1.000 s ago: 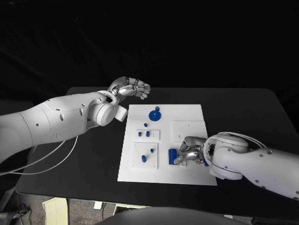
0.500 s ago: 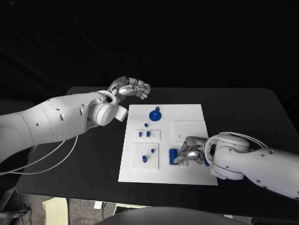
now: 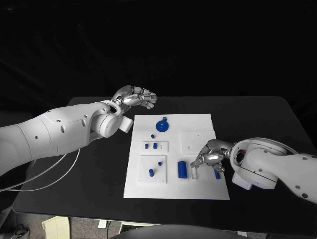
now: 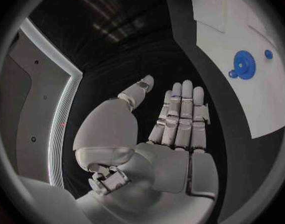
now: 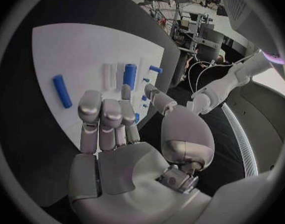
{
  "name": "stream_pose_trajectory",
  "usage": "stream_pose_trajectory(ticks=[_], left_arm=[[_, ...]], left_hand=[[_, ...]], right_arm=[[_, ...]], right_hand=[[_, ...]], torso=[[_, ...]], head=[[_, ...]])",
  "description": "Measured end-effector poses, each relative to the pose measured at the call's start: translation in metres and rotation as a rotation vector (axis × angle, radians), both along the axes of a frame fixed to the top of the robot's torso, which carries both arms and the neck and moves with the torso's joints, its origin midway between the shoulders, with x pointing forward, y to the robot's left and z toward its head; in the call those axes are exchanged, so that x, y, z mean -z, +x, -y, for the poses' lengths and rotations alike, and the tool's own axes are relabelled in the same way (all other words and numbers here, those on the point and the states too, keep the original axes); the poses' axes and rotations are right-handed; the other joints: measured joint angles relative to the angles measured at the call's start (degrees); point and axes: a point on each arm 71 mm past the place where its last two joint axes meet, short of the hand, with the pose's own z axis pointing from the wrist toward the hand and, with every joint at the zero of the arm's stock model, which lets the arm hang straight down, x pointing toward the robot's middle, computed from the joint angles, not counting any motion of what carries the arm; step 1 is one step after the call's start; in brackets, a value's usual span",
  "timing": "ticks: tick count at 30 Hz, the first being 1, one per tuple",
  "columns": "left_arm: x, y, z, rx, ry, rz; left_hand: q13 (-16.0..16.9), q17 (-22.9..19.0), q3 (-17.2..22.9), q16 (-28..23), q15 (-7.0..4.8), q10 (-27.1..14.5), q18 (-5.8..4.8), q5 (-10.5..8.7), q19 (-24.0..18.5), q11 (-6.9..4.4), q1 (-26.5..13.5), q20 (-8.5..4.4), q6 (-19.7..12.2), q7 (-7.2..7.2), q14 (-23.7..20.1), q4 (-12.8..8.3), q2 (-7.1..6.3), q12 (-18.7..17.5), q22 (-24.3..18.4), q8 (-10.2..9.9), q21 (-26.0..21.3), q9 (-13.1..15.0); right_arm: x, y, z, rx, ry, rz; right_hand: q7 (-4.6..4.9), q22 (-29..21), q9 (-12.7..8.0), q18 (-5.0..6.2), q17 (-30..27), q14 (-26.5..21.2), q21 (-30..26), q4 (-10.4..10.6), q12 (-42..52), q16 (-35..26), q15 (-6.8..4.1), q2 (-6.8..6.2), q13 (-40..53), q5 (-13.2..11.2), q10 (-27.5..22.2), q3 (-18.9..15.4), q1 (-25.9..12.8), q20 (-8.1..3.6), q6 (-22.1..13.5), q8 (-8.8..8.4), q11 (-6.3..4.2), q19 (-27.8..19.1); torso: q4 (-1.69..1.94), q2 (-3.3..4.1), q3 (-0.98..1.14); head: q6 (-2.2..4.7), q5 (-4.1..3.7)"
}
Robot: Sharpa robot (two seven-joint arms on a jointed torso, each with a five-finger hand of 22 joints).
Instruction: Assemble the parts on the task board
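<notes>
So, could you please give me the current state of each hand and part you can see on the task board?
left hand: fingers apart, holding nothing, off the board's far left corner.
right hand: holding nothing, over the board's right side.
task board: flat on the table.
blue gear: lying flat at the board's far end.
blue cylinder: lying on the board, apart from the right hand.
blue peg: by the right hand, partly hidden.

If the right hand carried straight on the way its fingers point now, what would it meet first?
Most likely the blue cylinder lying on the task board, just ahead of the right hand's fingers. Depth is hard to judge, so the hand might pass above it.
</notes>
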Motion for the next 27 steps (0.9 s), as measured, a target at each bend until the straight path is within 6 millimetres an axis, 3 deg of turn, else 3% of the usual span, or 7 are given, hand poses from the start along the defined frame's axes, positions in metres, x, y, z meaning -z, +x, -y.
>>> stream_pose_trajectory(ticks=[6, 14, 21, 27], left_arm=[[0.000, 0.000, -0.001, -0.001, 0.001, 0.000], [0.001, 0.000, 0.000, 0.002, 0.001, -0.001], [0.001, -0.001, 0.002, 0.006, 0.000, -0.003], [0.001, -0.001, 0.001, 0.006, 0.000, -0.004]], left_hand=[[0.00, 0.06, 0.00, 0.00, 0.00, 0.00, -0.01, 0.00, 0.00, 0.00, 0.00, 0.00, 0.00, 0.00, 0.00, 0.00, 0.00, 0.00, 0.00, 0.00, 0.00, 0.00], [0.00, 0.12, 0.00, 0.00, 0.00, 0.00, -0.02, 0.00, 0.00, 0.00, 0.00, 0.00, 0.00, 0.00, 0.00, 0.00, 0.00, 0.00, -0.01, 0.00, 0.00, 0.00], [0.00, 0.12, 0.00, 0.00, 0.00, 0.00, -0.02, 0.00, 0.00, 0.00, -0.19, 0.00, 0.00, 0.00, 0.00, 0.00, 0.19, 0.00, 0.04, 0.00, 0.00, 0.01], [0.01, 0.17, 0.00, -0.23, 0.00, 0.00, -0.03, 0.00, 0.00, 0.00, -0.19, 0.00, 0.00, 0.00, 0.00, 0.00, 0.19, 0.00, 0.03, 0.00, 0.00, -0.04]], right_arm=[[-0.016, 0.012, 0.027, 0.043, -0.034, 0.049], [-0.015, 0.021, 0.063, 0.072, -0.144, 0.083], [-0.001, 0.014, 0.073, 0.057, -0.224, 0.064], [0.013, 0.008, 0.068, 0.039, -0.261, 0.049]], right_hand=[[0.01, 0.00, 0.51, 0.01, 0.16, 0.10, 0.00, -0.94, 0.10, 0.00, 0.10, 0.59, 0.33, 0.00, 0.20, -0.63, 0.58, -0.14, -0.01, 0.00, 0.20, 0.23], [0.60, 0.00, 1.33, 0.01, 0.22, 0.19, 0.00, -1.58, 0.10, 0.00, 0.19, 1.26, 0.36, 0.00, 0.56, -0.32, 1.26, -0.30, 0.58, 1.18, -0.12, 0.08], [0.29, -0.01, 1.53, 0.01, 0.21, -0.01, 0.00, -1.14, 0.10, 0.00, -0.02, 1.22, 0.36, 0.00, 0.66, 0.12, 1.28, -0.30, 1.04, 1.36, -0.22, 0.08], [0.21, -0.01, 1.85, -0.01, 0.21, 0.18, 0.00, 0.18, 0.04, 0.00, -0.24, -0.19, 0.28, 0.00, 0.93, 0.59, 0.66, -0.28, 1.66, 1.54, -0.48, 0.05]], torso=[[-0.01, 0.00, 0.06], [0.00, 0.04, -0.03], [0.01, 0.04, -0.10], [0.03, 0.05, -0.08]], head=[[0.26, -0.44], [0.69, -1.77], [0.96, -2.88], [1.03, -3.35]])
